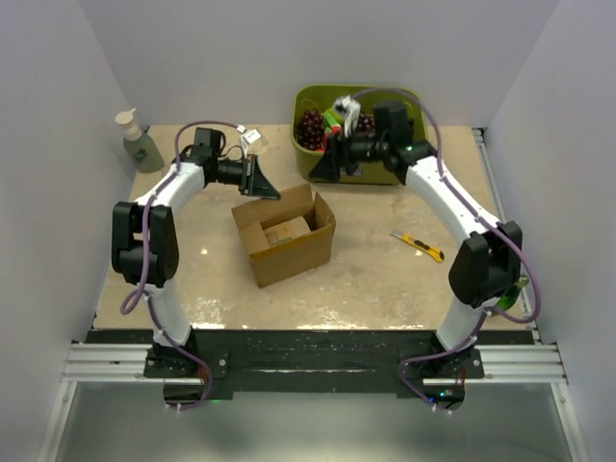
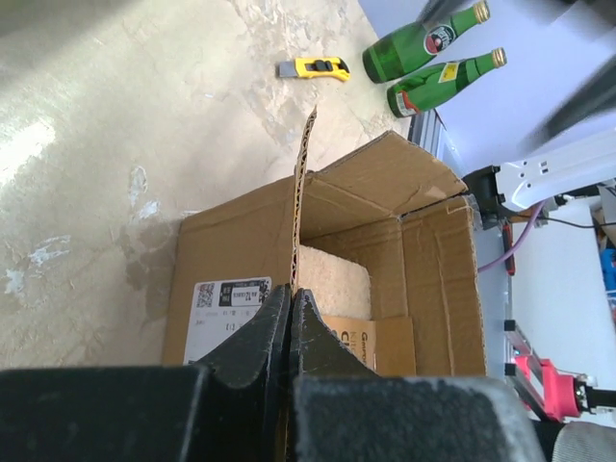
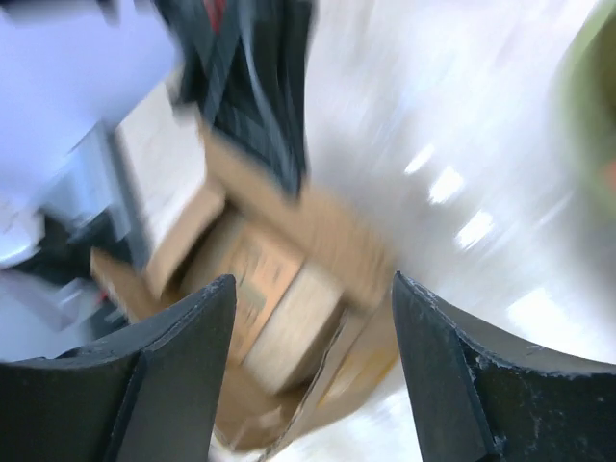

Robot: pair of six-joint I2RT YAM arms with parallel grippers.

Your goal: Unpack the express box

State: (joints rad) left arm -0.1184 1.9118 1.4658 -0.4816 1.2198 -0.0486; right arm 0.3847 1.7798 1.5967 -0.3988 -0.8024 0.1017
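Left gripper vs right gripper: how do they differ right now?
Left gripper is shut, pinching a flap of the open brown cardboard express box; right gripper is open and empty. Left gripper sits at the box's far edge; right gripper hangs by the green plastic bin. Both have black fingers.

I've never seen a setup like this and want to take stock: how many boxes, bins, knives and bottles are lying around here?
Cardboard box: 1
Green bin: 1
Yellow knife: 1
Green glass bottles: 2
Pump bottle: 1
Total: 6
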